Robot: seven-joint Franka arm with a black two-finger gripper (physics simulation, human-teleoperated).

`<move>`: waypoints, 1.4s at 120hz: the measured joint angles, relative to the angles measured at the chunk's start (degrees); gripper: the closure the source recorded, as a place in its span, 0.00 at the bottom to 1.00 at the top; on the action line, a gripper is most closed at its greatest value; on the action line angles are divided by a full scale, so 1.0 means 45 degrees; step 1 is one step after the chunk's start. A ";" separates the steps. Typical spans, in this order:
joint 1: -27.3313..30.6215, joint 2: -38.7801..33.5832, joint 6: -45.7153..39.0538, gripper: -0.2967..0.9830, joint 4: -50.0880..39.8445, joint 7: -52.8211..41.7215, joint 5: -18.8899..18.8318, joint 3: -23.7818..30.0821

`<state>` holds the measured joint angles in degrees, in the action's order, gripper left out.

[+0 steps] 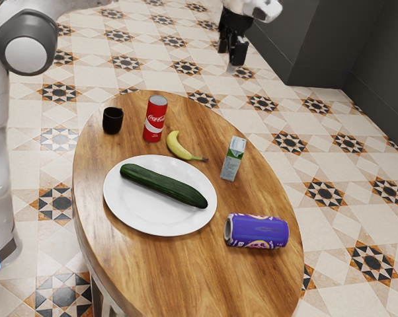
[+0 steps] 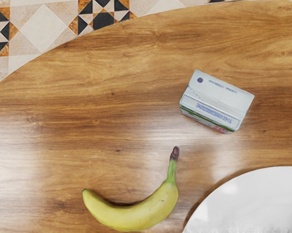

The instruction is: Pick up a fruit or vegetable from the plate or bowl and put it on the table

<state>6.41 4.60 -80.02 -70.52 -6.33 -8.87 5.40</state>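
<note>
With the arm at its left, the exterior view slants down across most of the table [image 1: 186, 264]. The wrist view, closer, looks steeply down; both catch the banana [image 2: 136, 214], carton [image 2: 216, 99] and plate [image 2: 252, 201], partly cropped up close.

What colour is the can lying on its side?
The can is mostly purple, seen best in the exterior view.

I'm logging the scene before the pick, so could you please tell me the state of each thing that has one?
Gripper: open, raised clear of the table.
Cucumber: whole, lying on the plate.
Plate: right way up, bearing the cucumber.
Banana: unpeeled, lying on the table.
Carton: standing upright.
Red can: standing upright.
Purple can: lying on its side.
Black cup: upright.
</note>
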 joint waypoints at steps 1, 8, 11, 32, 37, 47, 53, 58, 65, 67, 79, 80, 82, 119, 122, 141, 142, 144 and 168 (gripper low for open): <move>-0.0117 0.0051 0.0013 0.23 -0.0009 -0.0021 0.0020 0.0001; -0.0923 0.0273 0.0090 0.23 -0.0054 -0.0160 0.0109 0.0007; -0.1209 0.0317 0.0117 0.23 -0.0058 -0.0219 0.0114 0.0006; -0.1508 0.0735 0.0241 0.23 -0.0097 -0.0517 0.0235 0.0017; -0.1463 0.0955 0.0260 0.23 -0.0125 -0.0558 0.0249 0.0016; -0.1985 0.1081 0.0285 0.23 -0.0508 -0.0624 -0.0018 0.0011; -0.2308 0.0890 0.0264 0.23 -0.1619 -0.0619 -0.0101 -0.0006; -0.2263 0.0400 0.0089 0.23 -0.2943 -0.0688 -0.0143 -0.0020; -0.2088 -0.0568 -0.0457 0.23 -0.4783 -0.1049 -0.0172 -0.0075; -0.2029 -0.0803 -0.0605 0.23 -0.5179 -0.1162 -0.0179 -0.0086; -0.1750 -0.2192 -0.1899 0.23 -0.7830 -0.1878 -0.0219 -0.0229; -0.1735 -0.2253 -0.2027 0.23 -0.7993 -0.1935 -0.0221 -0.0242; -0.1712 -0.2357 -0.2305 0.23 -0.8331 -0.2046 -0.0220 -0.0263; -0.2507 -0.4462 -0.5220 0.23 -1.1999 -0.3542 0.0958 -0.0444; -0.2503 -0.4511 -0.5318 0.23 -1.2152 -0.3630 0.1014 -0.0456; -0.2604 -0.4675 -0.5878 0.23 -1.3025 -0.4101 0.1452 -0.0445; -0.2615 -0.4688 -0.5899 0.23 -1.3047 -0.4121 0.1473 -0.0441; -0.2631 -0.4712 -0.5938 0.23 -1.3083 -0.4162 0.1516 -0.0432; -0.2545 -0.4834 -0.6224 0.23 -1.3507 -0.4568 0.1915 -0.0418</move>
<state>-5.04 -17.15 -108.03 -131.30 -26.89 -0.25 3.52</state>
